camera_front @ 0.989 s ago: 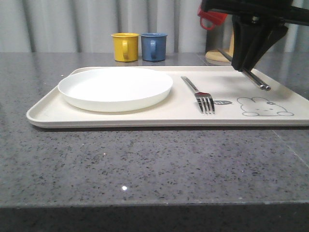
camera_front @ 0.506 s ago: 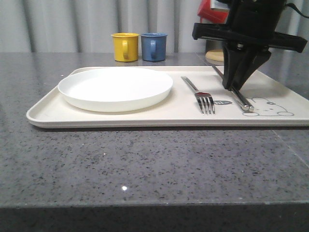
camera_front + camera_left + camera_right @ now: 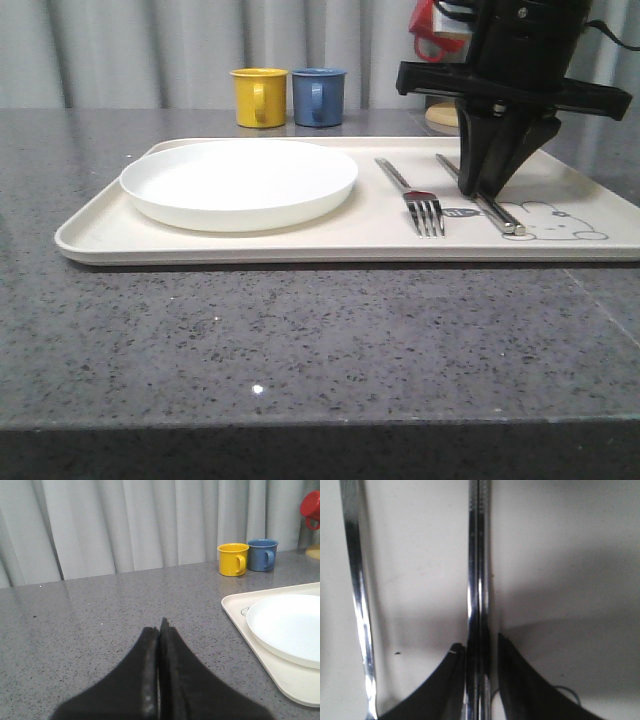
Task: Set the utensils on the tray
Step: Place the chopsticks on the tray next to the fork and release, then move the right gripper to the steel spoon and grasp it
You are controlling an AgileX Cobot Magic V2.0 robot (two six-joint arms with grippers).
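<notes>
Front view first: nearest the camera is bare speckled grey surface [image 3: 300,340], then the cream tray [image 3: 90,240] takes up the middle. On the tray the white plate [image 3: 240,183] sits over at 9 o'clock, the fork [image 3: 412,195] lies near the middle with its tines toward the camera, and just beside it at 3 o'clock the chopsticks [image 3: 497,210] lie side by side, tips next to the rabbit drawing [image 3: 550,222]. The right pincer [image 3: 488,190] is straight down over the chopsticks, and in the right wrist view its fingers [image 3: 512,680] sit narrow on either side of the pair [image 3: 477,580], with a small gap on one side, so I honestly can't tell if it's gripping or loose. The fork handle [image 3: 357,595] runs alongside there.

Left pincer [image 3: 159,630] is pressed closed with nothing in it, out over bare surface beside the tray's 9 o'clock edge.

Way back at 12 o'clock: yellow mug [image 3: 258,97], blue mug [image 3: 319,96], and a red mug [image 3: 432,35] up by the arm.
</notes>
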